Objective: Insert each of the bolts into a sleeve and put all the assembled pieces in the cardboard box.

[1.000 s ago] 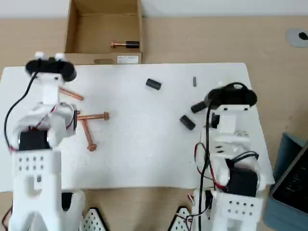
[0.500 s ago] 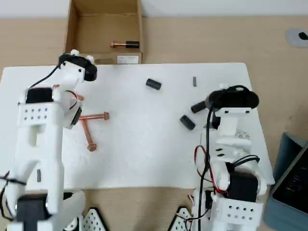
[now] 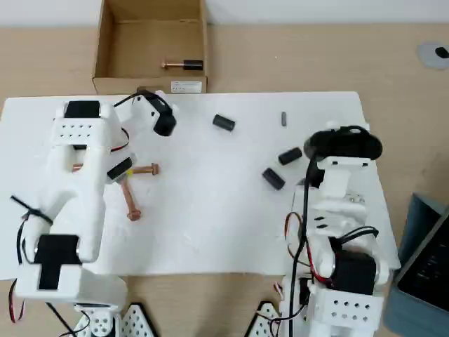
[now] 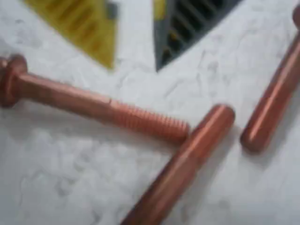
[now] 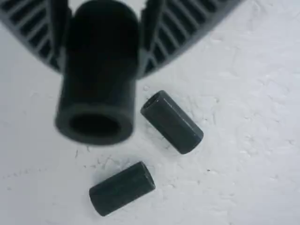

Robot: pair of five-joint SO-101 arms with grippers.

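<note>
High view: 2 copper bolts lie left of centre on the white mat (image 3: 210, 232). The crosswise bolt (image 3: 137, 169) has its head toward frame centre. The lower bolt (image 3: 129, 200) runs down from that one's plain end, head lowest.

Left wrist view: the same pair, tips just beside each other, thread visible on one. The third bolt (image 4: 269, 112) lies near them, apart. Left gripper (image 4: 135, 65) hangs close over all 3. Its yellow finger (image 4: 79, 23) & dark finger (image 4: 187, 23) are spread, nothing between.

Right wrist view: right gripper (image 5: 101, 68) fingers pinch the held sleeve (image 3: 290, 156), black, its open bore facing the cam. In the high view this sleeve is right of centre.

The near sleeve (image 3: 273, 178) lies on the mat just up-left of the held one, not touching. The far sleeve (image 3: 224, 123) is farther up-left, near the mat's top edge & well apart.

Cardboard box (image 3: 104, 49) is in the upper left of the frame on the wooden bench (image 3: 316, 56), touching the mat's top edge. Inside it, 1 assembled piece (image 3: 184, 65), a bolt in a sleeve, lies by the box's right wall.

Also on the mat is a small dark pin (image 3: 283, 119), up-right of centre. A grey disc (image 3: 435, 53) is in the upper right corner. A dark blue-grey object (image 3: 424, 260) sits at the right edge.
</note>
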